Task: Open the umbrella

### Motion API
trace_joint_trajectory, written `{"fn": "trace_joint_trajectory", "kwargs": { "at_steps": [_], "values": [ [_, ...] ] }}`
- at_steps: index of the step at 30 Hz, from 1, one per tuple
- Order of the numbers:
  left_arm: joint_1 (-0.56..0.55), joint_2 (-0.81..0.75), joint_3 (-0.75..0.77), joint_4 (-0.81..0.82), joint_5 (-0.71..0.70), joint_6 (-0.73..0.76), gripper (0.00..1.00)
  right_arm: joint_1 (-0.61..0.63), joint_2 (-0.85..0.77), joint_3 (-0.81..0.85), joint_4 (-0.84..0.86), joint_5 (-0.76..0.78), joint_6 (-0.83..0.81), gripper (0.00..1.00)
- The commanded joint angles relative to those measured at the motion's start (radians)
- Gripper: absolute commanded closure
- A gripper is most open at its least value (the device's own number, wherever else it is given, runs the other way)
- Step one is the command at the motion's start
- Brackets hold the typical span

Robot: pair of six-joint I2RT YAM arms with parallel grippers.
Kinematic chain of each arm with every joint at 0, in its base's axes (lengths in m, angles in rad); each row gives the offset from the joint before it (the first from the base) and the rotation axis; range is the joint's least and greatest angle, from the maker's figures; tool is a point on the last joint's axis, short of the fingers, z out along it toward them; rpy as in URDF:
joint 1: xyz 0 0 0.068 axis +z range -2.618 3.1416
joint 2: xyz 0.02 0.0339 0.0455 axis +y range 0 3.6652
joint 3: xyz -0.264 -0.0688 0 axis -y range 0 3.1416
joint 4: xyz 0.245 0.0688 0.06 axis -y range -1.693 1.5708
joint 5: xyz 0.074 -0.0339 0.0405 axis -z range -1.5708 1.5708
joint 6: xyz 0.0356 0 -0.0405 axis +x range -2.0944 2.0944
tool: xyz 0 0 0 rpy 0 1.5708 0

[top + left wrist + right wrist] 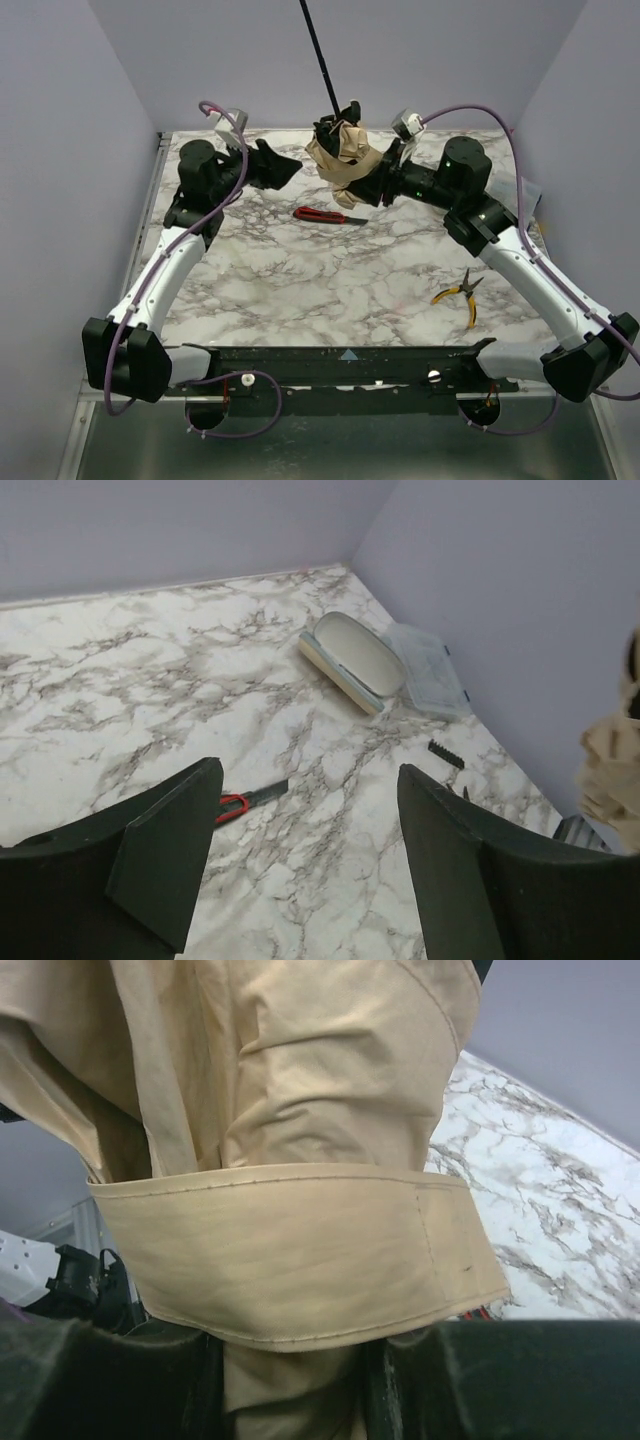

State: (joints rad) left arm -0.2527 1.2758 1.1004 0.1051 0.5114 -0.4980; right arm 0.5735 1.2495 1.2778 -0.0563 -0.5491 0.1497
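Left arm (165, 265), right arm (530, 265): white links, black joints, lilac cables (465, 107); claw fingers (160, 860) black, wedge-shaped.

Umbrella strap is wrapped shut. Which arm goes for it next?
Left. The left end effector is open, empty, beside the umbrella; the right end effector is shut on the umbrella by its strap, so probably best as holder.

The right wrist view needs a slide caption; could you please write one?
Right end effector clamps the strapped, folded umbrella above the marble table.
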Motion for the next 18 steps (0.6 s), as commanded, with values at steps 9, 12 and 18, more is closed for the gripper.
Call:
{"fn": "trace_joint_trajectory", "kwargs": {
  "at_steps": [9, 12, 18],
  "values": [
    [0.069, 0.024, 0.255, 0.324, 0.342, -0.175, 0.27, -0.009, -0.001, 0.008, 0.069, -0.264, -0.089, 1.00],
    [0.042, 0.057, 0.298, 0.405, 0.362, -0.250, 0.25, -0.009, 0.012, 0.017, 0.059, -0.287, -0.100, 1.00],
    [-0.025, 0.080, 0.322, 0.494, 0.383, -0.314, 0.22, -0.008, 0.023, 0.025, 0.016, -0.307, -0.105, 1.00]
  ]
}}
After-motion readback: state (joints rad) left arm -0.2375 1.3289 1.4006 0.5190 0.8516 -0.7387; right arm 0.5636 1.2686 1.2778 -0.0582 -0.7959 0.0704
